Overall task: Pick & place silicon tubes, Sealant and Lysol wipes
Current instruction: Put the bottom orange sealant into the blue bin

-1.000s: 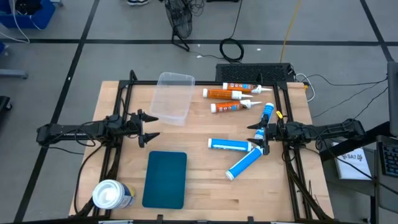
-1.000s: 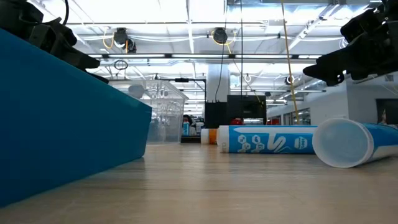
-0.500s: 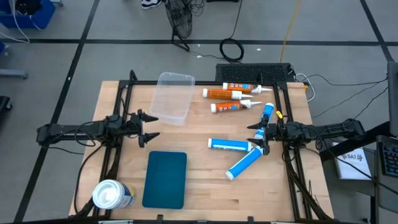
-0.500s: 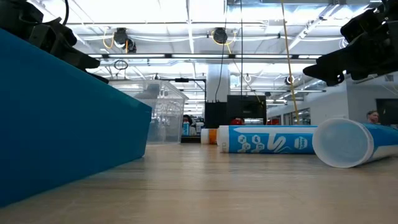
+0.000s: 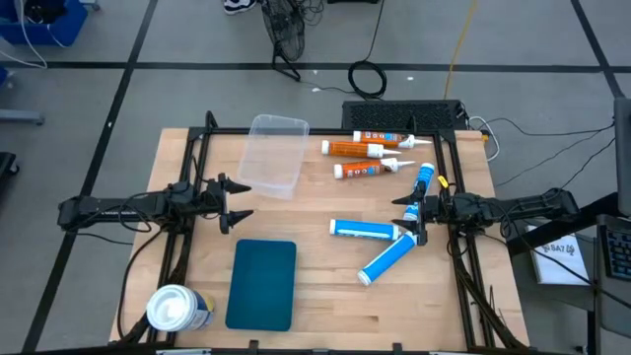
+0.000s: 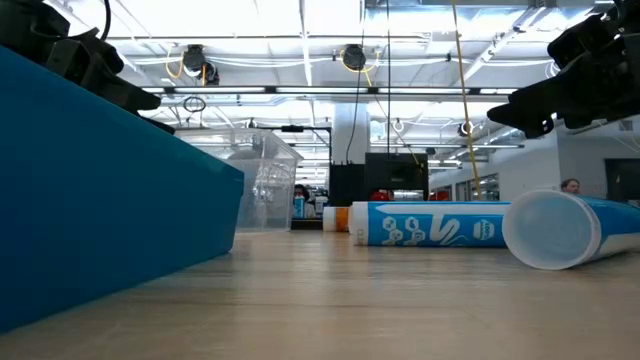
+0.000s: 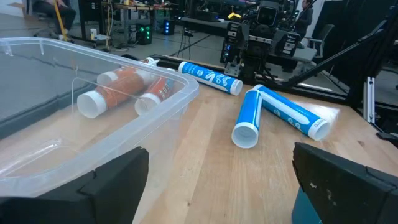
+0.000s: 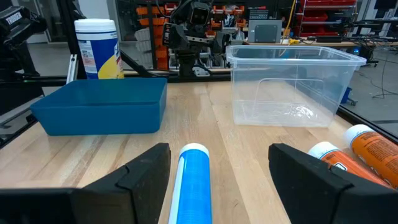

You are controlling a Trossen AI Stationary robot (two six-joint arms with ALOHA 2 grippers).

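So I've got both arms parked over the wooden table [image 5: 315,296], one at each side. My left gripper [image 5: 233,202] hangs above the left edge with its fingers spread wide and nothing between them, pointing toward the middle. Just ahead of it sits the clear plastic bin [image 5: 271,153], empty, at the far side of the table. My right gripper [image 5: 411,217] is over on the right edge, fingers parted with a gap between them and not holding anything. In my right wrist view a blue tube [image 8: 194,183] lies on the wood straight ahead, lined up with the gap between my fingers.

Tubes are scattered on the right half. Three orange tubes [image 5: 360,150] lie roughly parallel at the far right, just beside the clear bin's right side. One blue tube with a white nozzle [image 5: 422,182] lies near my right gripper, on its far side. Another blue tube [image 5: 365,229] lies flat toward the centre, and a third blue tube [image 5: 386,258] lies at a slant nearer the front, its end close to the flat one.

The teal bin [image 5: 262,283] sits at the front, left of centre. The Lysol wipes [image 5: 175,309] canister stands upright at the front left corner, white lid on top, just beside the teal bin and well apart from both grippers.
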